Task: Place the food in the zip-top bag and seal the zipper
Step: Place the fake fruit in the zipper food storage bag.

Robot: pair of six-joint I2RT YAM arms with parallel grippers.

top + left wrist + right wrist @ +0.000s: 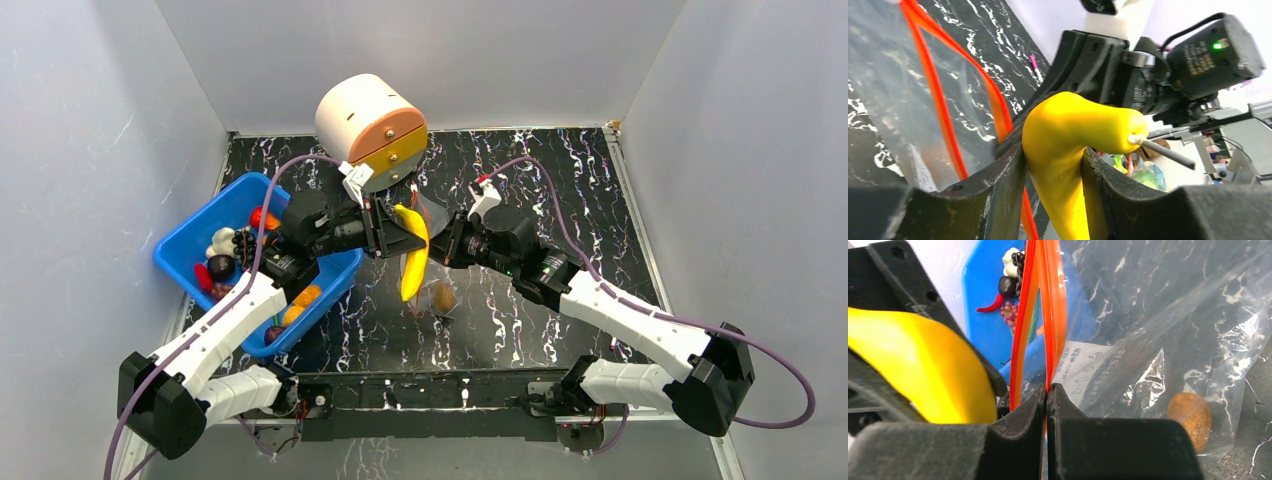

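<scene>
My left gripper (402, 238) is shut on a yellow banana (412, 264), which hangs down from its jaws. In the left wrist view the banana (1068, 135) fills the gap between the black fingers (998, 195). My right gripper (1048, 389) is shut on one side of the red-orange zipper (1055, 315) and holds up the clear zip-top bag (1158, 330). The zipper's other strip (1020, 335) bows away, so the mouth stands parted, with the banana (918, 370) just beside it. A brown round food piece (1190, 418) lies in the bag's bottom.
A blue bin (200, 232) at the left holds more food: a white garlic, dark grapes, and red and orange pieces. A white cylinder with an orange and yellow face (370, 122) stands at the back. Grey walls enclose the black marbled table (560, 190).
</scene>
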